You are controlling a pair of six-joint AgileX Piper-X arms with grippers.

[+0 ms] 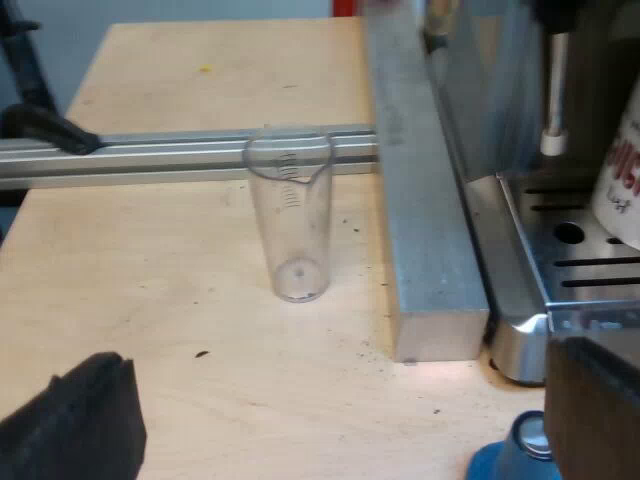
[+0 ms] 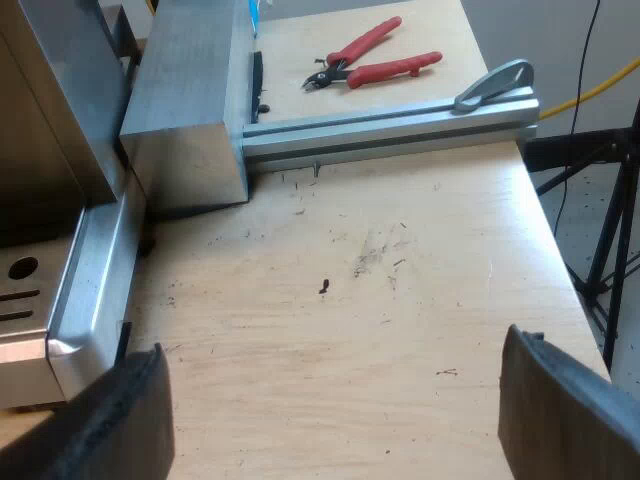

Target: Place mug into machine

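- Black fingers of the left pincer stand wide apart close to the lens. They are released, gripping nothing and touching nothing, and they hover over the counter.
- Just beside one of those fingers is the blue tamper, with a round silvery top.
- The mug is white with red lettering. Only its edge shows. It stands on the slotted drip tray of the coffee machine, near the thin steam wand.
- The drip tray is brushed steel with long slots and a rounded, shiny corner.
- A measuring glass stands upright on the counter, clear and tall, narrowing towards its base, with a spout and printed marks. It is well apart from the mug.
- Between the measuring glass and the machine lies a long metal block, dull grey and square-edged. A grooved aluminium rail meets it at a right angle.
- The counter is pale plywood, scuffed and speckled with dark crumbs.
- The right pincer is also released, its two black fingers spread wide over bare wood, holding nothing.
- Beyond the rail lie pliers with red handles.
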